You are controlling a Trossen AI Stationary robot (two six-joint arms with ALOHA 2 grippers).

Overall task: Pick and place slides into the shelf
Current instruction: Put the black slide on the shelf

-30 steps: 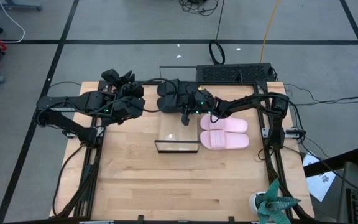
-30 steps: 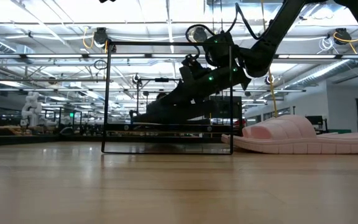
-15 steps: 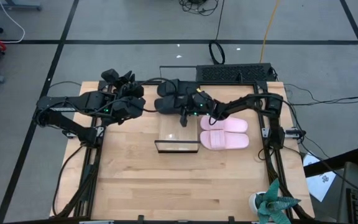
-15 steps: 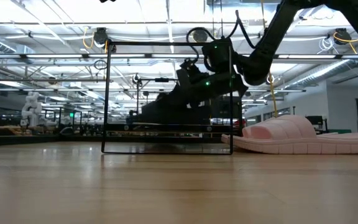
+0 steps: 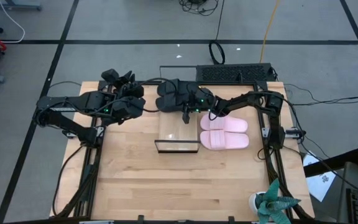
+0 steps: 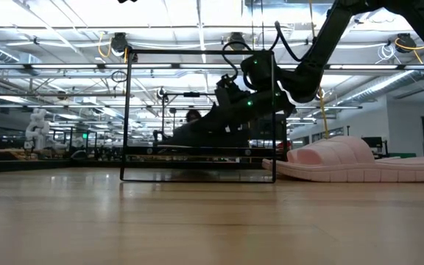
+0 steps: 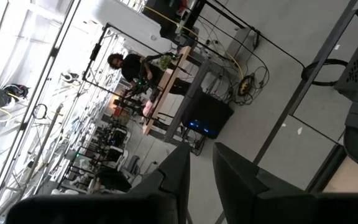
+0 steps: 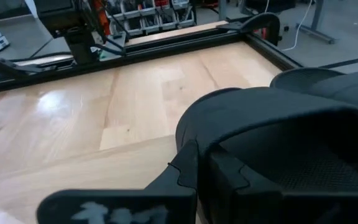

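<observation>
Matte black slide [image 5: 168,96], wide-strapped, seemingly on shelf [image 5: 177,147].

the shelf [image 5: 178,132] keeps its near half bare, flanked by pink slides [image 5: 224,132], with open tabletop [image 5: 166,186] in front.

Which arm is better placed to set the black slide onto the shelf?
Right. Its claw already grips a black slide at the shelf's far end. The left claw sits beside the shelf, off to the left, away from the slides.
</observation>
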